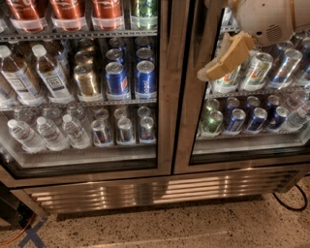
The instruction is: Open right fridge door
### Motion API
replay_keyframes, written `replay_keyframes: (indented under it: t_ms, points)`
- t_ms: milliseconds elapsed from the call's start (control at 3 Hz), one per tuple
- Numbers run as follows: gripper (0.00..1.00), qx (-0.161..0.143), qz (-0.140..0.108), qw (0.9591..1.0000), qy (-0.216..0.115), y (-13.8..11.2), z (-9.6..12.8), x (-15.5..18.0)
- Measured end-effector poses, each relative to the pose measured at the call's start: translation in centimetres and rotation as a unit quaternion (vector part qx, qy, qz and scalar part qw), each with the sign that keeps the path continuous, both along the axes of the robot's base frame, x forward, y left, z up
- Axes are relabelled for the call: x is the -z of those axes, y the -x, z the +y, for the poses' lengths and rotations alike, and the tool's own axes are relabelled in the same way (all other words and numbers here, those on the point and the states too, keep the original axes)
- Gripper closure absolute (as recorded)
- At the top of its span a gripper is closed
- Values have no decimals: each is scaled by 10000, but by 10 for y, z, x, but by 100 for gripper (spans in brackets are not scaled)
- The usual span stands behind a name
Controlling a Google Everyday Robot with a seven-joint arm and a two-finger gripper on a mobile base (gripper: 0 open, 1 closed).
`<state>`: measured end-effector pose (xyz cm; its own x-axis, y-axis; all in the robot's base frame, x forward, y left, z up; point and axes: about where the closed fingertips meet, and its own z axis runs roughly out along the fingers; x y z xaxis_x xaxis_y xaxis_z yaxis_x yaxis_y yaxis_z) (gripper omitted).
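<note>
Far left of the claw and below it, an orange cable (14, 236) is lying on the speckled floor (169, 227). The left fridge door (163, 111) is sitting shut, well left of the claw. Behind its glass, water bottles (29, 135) are lying lower left of the claw and labelled drink bottles (48, 72) are standing far left at about claw height. Gold cans (87, 80) and blue cans (145, 77) are sitting nearer, left of the claw. Red cans (63, 9) are showing up and to the left. The steel vent grille (145, 191) is running along the fridge base, well below the claw.

The right fridge door (186, 126) is standing just beside the left one, its steel side frame passing right behind and below the claw. Whether it is cracked open or fully shut: cannot tell.

The claw (207, 73) is hanging in front of that door's upper left part, over where frame and glass meet, pointing down-left. Released or clenched: cannot tell. Contact with the door: cannot tell either.

The white arm housing (271, 19) is sitting up and right of the claw. Silver cans (256, 68) are showing right of the claw behind the glass. Green cans (213, 118) are sitting just below it and dark blue cans (256, 118) lower right. A black cable (290, 201) is curling on the floor far lower right.
</note>
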<state>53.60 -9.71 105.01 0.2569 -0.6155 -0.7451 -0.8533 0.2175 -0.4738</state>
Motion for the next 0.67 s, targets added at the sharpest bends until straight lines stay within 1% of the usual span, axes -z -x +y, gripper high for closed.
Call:
replay_keyframes:
  t_ms: [667]
  points:
    - [0,-53,-83,9999,-22,0,2,-5]
